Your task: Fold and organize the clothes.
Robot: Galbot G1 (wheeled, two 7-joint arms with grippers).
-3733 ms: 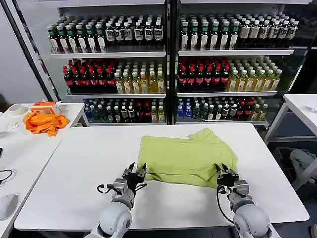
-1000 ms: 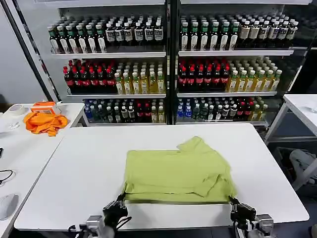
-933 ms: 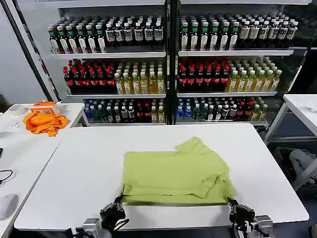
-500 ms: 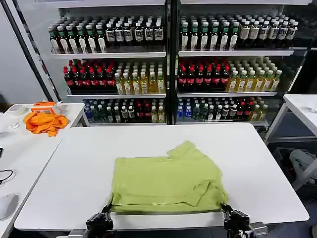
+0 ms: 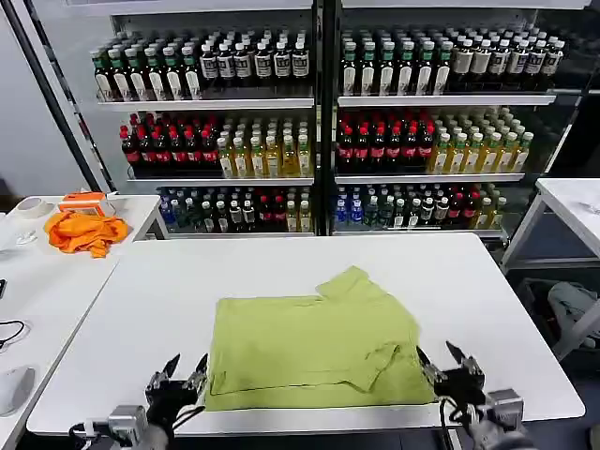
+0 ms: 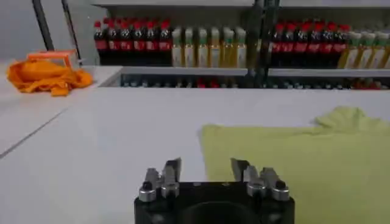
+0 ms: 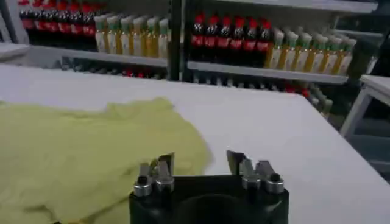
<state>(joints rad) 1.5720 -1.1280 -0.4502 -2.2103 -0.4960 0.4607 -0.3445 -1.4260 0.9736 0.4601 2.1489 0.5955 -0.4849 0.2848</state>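
Lime-green T-shirt (image 5: 314, 342) spread flat, partly folded, at lower centre of the head view, on the near half of the white table (image 5: 309, 258); one sleeve or corner bunched toward its upper middle. Near hem almost at the table's front edge, with barely a strip of white left below it.

Left gripper (image 5: 178, 375) at lower left, just beside the shirt's near left corner, fingers apart, nothing held. Right gripper (image 5: 448, 364) at lower right, just beside the near right corner, fingers likewise apart and empty. In the left wrist view, cloth (image 6: 304, 152) off to one side of the spread gripper (image 6: 205, 170); same in the right wrist view (image 7: 79, 152), gripper (image 7: 196, 163) clear of the fabric.

Judged step: between folds, corners released. Next move likely calls for regrasping two edges and carrying them over.

Open tabletop above and to both sides of the shirt; plenty of room for a fold away from the robot. Orange cloth (image 5: 84, 230) far off on the side table at upper left, out of the way.
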